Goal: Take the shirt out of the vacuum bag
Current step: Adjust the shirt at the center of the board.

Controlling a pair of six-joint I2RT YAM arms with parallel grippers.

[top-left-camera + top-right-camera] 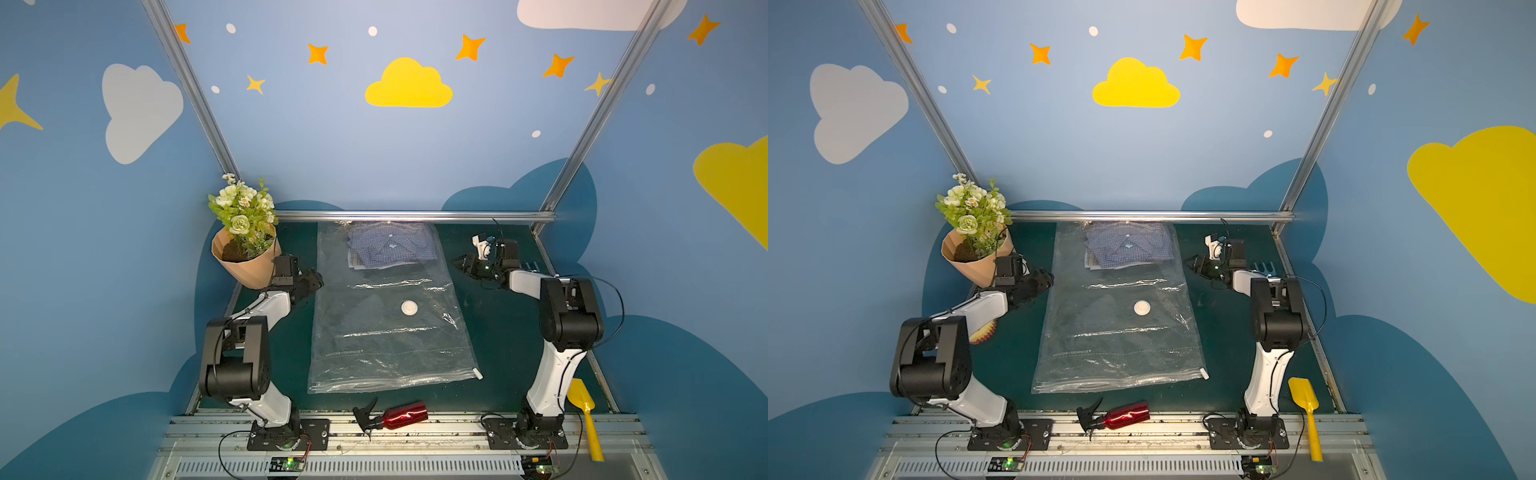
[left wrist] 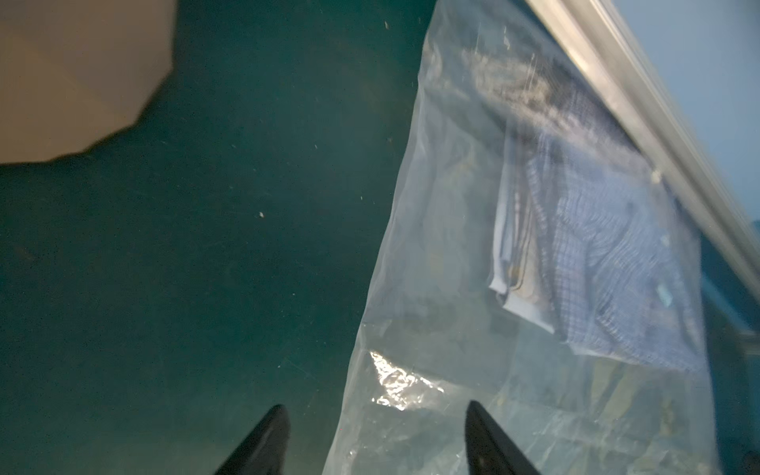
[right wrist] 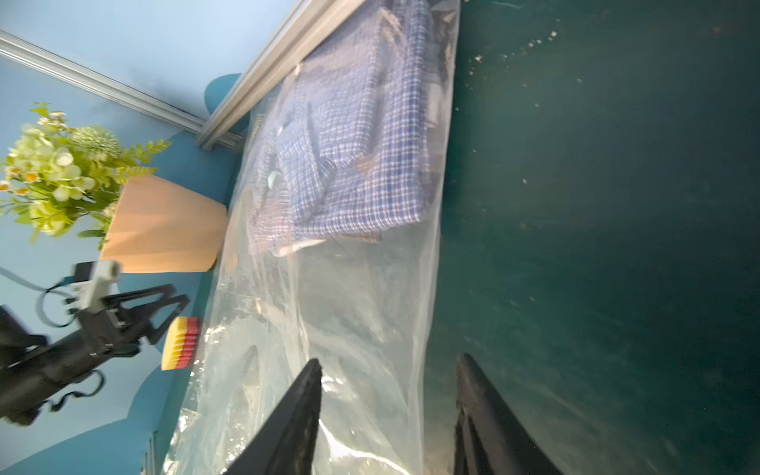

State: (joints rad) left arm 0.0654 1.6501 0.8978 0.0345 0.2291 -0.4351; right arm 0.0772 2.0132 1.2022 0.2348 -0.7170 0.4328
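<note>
Shirt (image 1: 390,248) sits deep in the bag (image 1: 386,332), far end, on the table (image 1: 490,332). The left fingers (image 2: 267,436) and right fingers (image 3: 296,411) gape, empty, straddling its side edges. Pinch slick film here and the whole bag could drag, shirt trapped.

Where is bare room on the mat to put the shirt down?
Bare mat lies between the vacuum bag and the right arm. The left side is crowded: flower pot, yellow-red brush. The near edge holds the spray bottle.
</note>
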